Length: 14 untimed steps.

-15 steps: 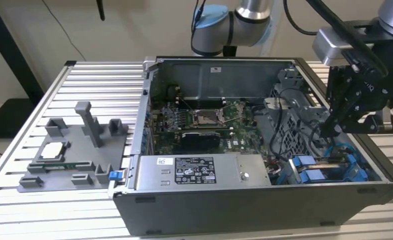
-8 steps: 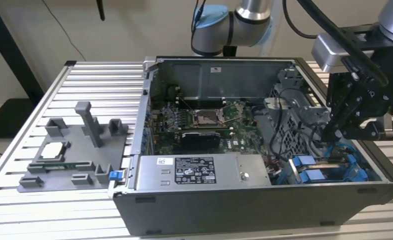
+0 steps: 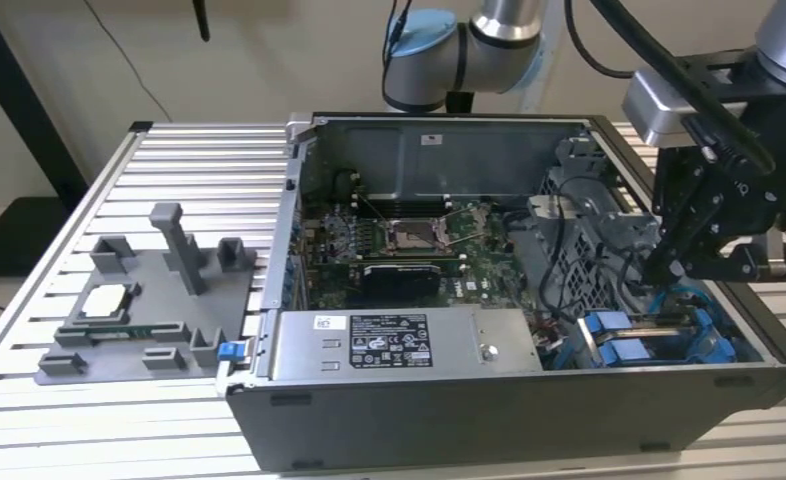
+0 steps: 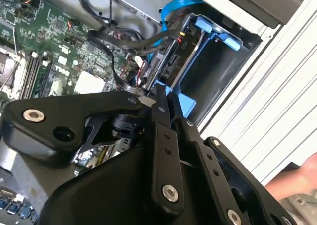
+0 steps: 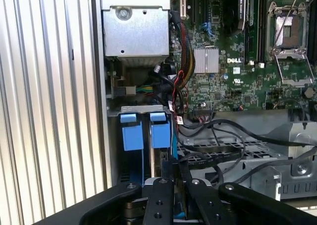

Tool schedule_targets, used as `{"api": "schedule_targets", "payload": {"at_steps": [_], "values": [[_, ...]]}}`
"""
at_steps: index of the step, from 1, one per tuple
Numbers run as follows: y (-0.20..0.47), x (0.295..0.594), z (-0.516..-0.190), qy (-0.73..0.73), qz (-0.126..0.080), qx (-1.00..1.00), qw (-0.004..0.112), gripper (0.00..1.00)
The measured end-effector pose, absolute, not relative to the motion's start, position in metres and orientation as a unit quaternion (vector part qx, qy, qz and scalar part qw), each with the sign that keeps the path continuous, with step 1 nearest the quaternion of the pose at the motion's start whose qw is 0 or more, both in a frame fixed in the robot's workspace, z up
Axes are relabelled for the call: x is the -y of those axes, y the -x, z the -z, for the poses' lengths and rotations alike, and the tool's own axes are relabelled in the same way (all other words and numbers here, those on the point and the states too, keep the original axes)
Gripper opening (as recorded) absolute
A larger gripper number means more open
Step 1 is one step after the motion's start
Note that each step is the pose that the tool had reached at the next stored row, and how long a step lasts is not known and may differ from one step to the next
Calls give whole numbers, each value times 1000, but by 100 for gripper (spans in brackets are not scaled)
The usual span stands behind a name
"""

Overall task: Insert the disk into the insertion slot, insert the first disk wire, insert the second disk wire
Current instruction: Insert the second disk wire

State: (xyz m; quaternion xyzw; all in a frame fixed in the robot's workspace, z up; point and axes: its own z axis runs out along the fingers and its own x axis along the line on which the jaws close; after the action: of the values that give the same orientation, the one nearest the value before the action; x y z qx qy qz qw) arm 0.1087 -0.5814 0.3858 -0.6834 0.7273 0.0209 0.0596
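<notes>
The disk (image 4: 171,61) sits edge-on in its blue carrier (image 4: 218,35) inside the insertion slot (image 3: 660,335), at the case corner on the exterior view's right. Its blue tabs (image 5: 159,133) appear in the first wrist view. My gripper (image 4: 162,93) hangs directly over the disk's connector end, among black wires (image 4: 133,40) and next to a blue flat wire (image 4: 173,7). The fingers (image 4: 159,136) are shut, tips together, and I cannot tell whether a wire is pinched between them. In the exterior view the gripper (image 3: 671,268) is low over the bay.
The open case holds a motherboard (image 3: 407,240), a silver power-supply box (image 3: 407,345) and a perforated cage (image 5: 257,155). A grey fixture tray (image 3: 140,300) lies on the slatted table at the exterior view's left. A person's hand (image 4: 297,180) is near the case's outer wall.
</notes>
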Motion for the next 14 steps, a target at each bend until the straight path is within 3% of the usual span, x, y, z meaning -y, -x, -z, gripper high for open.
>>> {"api": "schedule_targets", "payload": {"at_steps": [14], "values": [[-109, 581, -366, 684, -6, -726, 76, 0]]}}
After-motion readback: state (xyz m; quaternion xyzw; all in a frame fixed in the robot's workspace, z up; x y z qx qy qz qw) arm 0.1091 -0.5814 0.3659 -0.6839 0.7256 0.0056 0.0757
